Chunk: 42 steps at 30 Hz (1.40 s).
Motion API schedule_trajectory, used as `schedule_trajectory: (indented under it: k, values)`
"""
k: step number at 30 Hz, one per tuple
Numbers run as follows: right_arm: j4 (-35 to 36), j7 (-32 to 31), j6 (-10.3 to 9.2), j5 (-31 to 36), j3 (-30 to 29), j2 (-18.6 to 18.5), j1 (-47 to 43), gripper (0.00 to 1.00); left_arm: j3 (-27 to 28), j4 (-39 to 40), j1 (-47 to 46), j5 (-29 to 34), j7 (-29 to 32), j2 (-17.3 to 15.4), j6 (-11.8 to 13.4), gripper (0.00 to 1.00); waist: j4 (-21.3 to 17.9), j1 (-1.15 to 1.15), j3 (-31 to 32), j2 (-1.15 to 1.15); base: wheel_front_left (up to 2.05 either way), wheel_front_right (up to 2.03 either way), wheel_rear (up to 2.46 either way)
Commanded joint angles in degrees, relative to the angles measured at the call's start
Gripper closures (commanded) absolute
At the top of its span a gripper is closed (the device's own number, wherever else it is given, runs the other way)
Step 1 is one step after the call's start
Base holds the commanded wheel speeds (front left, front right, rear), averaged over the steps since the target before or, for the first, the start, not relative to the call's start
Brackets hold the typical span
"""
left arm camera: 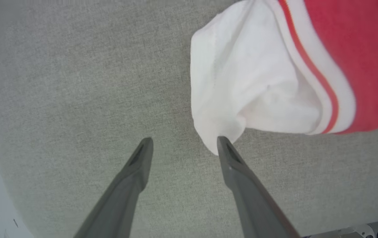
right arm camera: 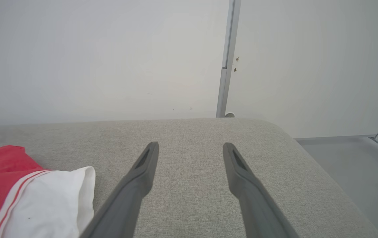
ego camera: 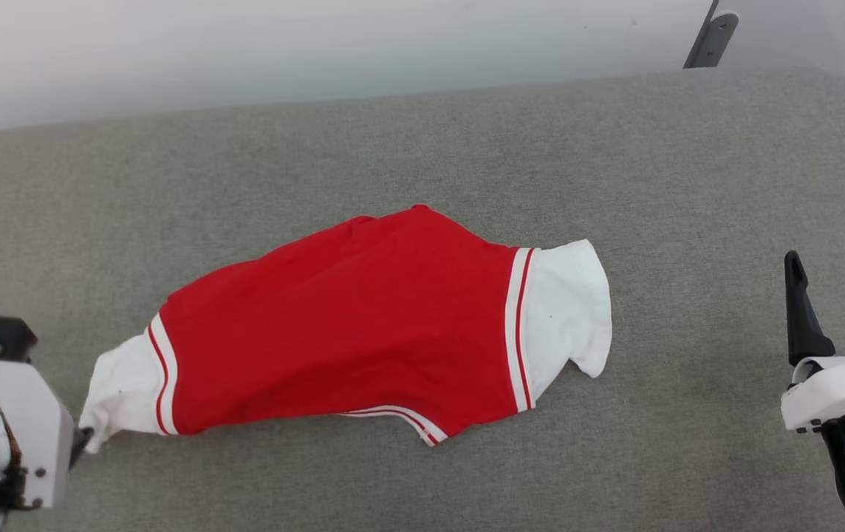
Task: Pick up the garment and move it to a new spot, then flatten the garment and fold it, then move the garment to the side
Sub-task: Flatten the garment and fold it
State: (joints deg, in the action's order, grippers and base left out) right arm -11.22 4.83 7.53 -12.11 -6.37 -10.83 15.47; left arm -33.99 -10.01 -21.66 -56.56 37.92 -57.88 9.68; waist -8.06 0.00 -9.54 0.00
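The right gripper (right arm camera: 190, 147) is open over the gray couch (right arm camera: 189, 185), with the garment (right arm camera: 27, 191) lying at the left.

Bright, even light; faint shadows; garment (left arm camera: 288, 69) blurred in left wrist view.

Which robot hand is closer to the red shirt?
Left. The left gripper sits open right at one end of the garment; the right gripper, also open, is well apart from its other end.
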Motion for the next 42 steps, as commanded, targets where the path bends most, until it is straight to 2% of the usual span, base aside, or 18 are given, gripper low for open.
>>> schedule_trajectory:
  k: [1, 7, 17, 25, 35, 41, 42]
  values:
    - [0.4, -0.2, -0.09, -0.1, -0.2, -0.3, -1.0, 0.0, 0.6, 0.9, -0.6, -0.2, -0.1, -0.4, 0.5, 0.0, 0.1, 0.0, 0.1, 0.0, 0.0, 0.0, 0.0]
    - [1.3, -0.7, -0.09, 0.0, -0.1, -0.4, -0.8, 0.0, 2.0, 1.0, -4.1, 0.0, -0.5, 0.6, 1.0, 0.0, 0.2, 0.0, -0.2, 0.0, 0.0, 0.0, 0.0]
    - [2.5, -1.6, -0.09, -0.2, 0.5, -1.3, 0.5, 0.0, -0.2, -5.7, -9.6, 0.9, 1.9, 4.3, -2.5, 0.0, -1.0, 0.0, -2.4, 0.0, 0.0, 0.0, 0.0]
    - [3.2, -2.0, -0.1, -0.1, 0.1, -1.8, 0.6, 0.0, -1.9, -10.0, -10.8, 0.6, 4.8, 6.1, -3.1, 0.0, -1.3, 0.0, -3.8, 0.0, 0.0, 0.0, 0.0]
    - [4.0, -2.4, -0.1, 0.3, 0.2, -1.6, 1.0, 0.0, -3.6, -15.6, -11.5, 2.5, 4.2, 6.4, -4.8, 0.0, -1.0, 0.0, -4.9, 0.0, 0.0, 0.0, 0.0]
    - [4.0, -2.4, -0.1, 0.1, 0.2, -1.9, 1.2, 0.0, -3.6, -18.6, -11.2, 0.7, 4.6, 8.5, -5.7, 0.0, -0.9, 0.0, -5.4, 0.0, 0.0, 0.0, 0.0]
    - [4.0, -2.4, -0.1, 0.0, 0.3, -2.0, 1.2, 0.0, -3.6, -19.2, -11.1, 0.1, 4.9, 8.9, -5.7, 0.14, -0.8, 0.0, -5.5, 0.0, 0.0, 0.0, 0.0]
